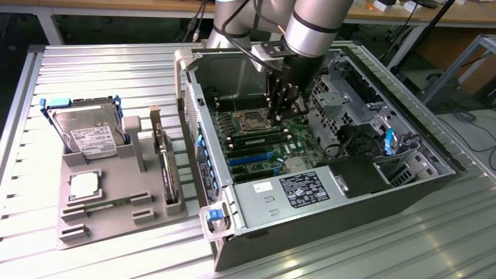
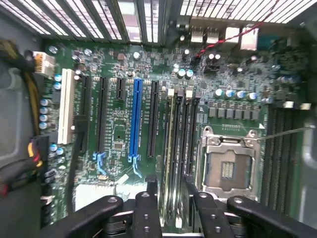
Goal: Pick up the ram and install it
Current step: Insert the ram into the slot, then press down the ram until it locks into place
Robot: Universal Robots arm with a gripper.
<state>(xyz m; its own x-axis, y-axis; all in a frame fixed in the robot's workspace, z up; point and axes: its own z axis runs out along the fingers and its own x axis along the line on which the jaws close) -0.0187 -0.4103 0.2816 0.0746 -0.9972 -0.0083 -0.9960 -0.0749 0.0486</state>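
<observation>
Inside the computer case (image 1: 310, 232), the wrist view shows the pincer (image 2: 170, 184) parted astride the seated ram (image 2: 169, 139).

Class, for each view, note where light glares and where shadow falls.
Exterior view: the ribbed metal table shines with pale streaks, while the motherboard sits shaded inside the computer case; wrist view: the vent slots glow blown-out white.
</observation>
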